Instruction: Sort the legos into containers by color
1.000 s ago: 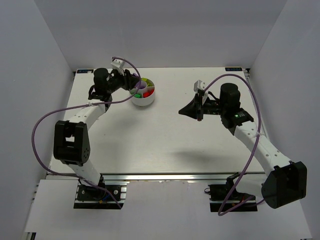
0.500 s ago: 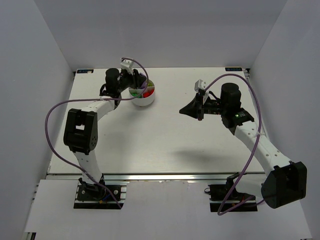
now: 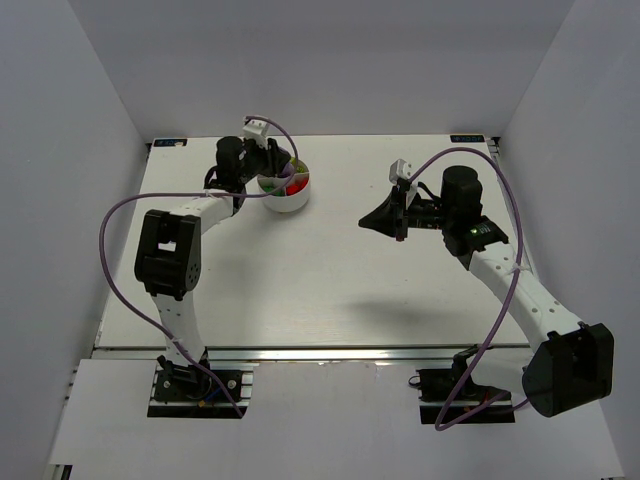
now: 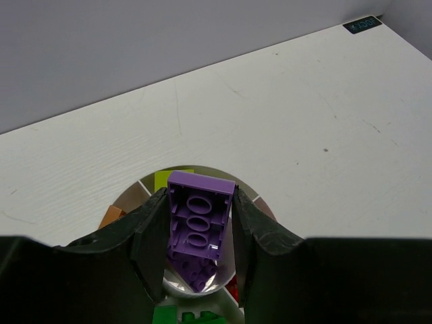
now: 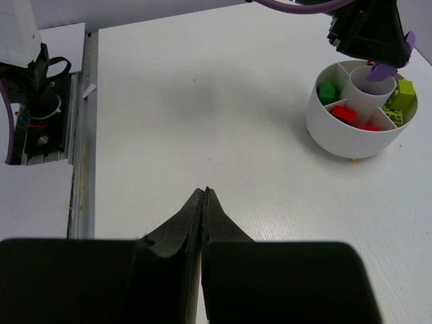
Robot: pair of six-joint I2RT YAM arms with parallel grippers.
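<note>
**Left gripper**: at the far left of the table, poised over the dish. The jaws are part-way closed and clamp one purple brick by its two long sides, hollow underside towards the wrist camera.

**Purple brick**: held tilted, lower end pointing down into the centre well. The right wrist view shows it just above the well's rim, not resting in it. More purple seems to lie below it in the well, though this is hard to tell.

**Dish**: round, white, upright, near the far edge of the table. The centre well is ringed by wedge-shaped sections.
- Green brick: left section in the right wrist view.
- Red bricks: front section.
- Lime-yellow brick: right section.
- Orange brick: edge only, seen in the left wrist view.

**Step in hand (judged):** dropping the purple brick into the centre well. To do it well:
- keep the brick centred over the narrow well
- lower it until its bottom end is inside the rim
- then part the jaws just enough, so the brick cannot tip into a neighbouring section

**Right gripper**: well apart from the dish, above bare table, jaws pressed together, holding nothing.
</note>
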